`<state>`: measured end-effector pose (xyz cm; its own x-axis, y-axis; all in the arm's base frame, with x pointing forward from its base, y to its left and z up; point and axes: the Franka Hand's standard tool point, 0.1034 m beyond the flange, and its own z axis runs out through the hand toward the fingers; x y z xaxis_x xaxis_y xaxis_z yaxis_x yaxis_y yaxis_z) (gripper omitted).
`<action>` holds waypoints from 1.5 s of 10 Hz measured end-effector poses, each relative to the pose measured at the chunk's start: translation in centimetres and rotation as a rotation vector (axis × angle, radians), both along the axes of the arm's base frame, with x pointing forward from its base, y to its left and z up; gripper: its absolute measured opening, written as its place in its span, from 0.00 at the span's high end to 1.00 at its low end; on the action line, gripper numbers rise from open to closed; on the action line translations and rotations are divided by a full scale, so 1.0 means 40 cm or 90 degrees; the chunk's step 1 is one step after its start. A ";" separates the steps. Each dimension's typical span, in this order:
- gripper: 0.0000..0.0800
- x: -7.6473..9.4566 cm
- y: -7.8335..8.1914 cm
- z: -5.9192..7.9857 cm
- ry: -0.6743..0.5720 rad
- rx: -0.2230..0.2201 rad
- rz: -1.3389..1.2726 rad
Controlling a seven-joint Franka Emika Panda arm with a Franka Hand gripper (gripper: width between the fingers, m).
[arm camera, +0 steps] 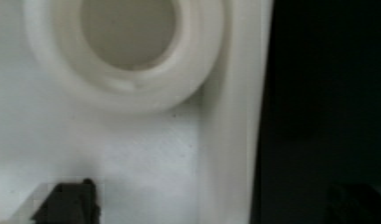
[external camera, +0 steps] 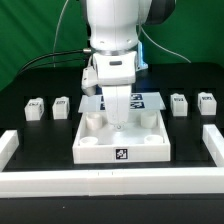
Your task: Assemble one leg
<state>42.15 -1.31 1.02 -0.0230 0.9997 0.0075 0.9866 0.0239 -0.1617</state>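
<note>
Four legs stand on the black table: two at the exterior view's left (external camera: 35, 108) (external camera: 62, 106) and two at its right (external camera: 179, 104) (external camera: 206, 103). They are small white posts with a tag on one face. The large white square panel (external camera: 98, 150) with round corner sockets lies in the middle. My gripper (external camera: 119, 122) hangs straight down astride the panel's back edge. In the wrist view the gripper (arm camera: 210, 205) is open. Its dark fingertips (arm camera: 66, 200) stand wide apart over the panel's surface (arm camera: 151, 140) and edge. A round socket (arm camera: 125, 45) shows beyond. No leg is held.
The marker board (external camera: 145, 99) lies behind the panel, partly hidden by the arm. A low white wall borders the work area at the exterior view's left (external camera: 8, 146), right (external camera: 213, 144) and front (external camera: 110, 182).
</note>
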 end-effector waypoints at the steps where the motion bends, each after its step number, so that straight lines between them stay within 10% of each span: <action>1: 0.38 -0.002 0.002 -0.003 0.002 0.000 -0.001; 2: 0.38 -0.004 0.003 -0.005 0.003 0.000 -0.001; 5: 0.90 -0.003 0.002 -0.004 0.002 0.000 -0.002; 15: 0.90 0.018 0.012 0.004 -0.014 0.000 -0.008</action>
<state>42.87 -0.84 1.16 -0.0111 0.9999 0.0071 0.9901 0.0120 -0.1399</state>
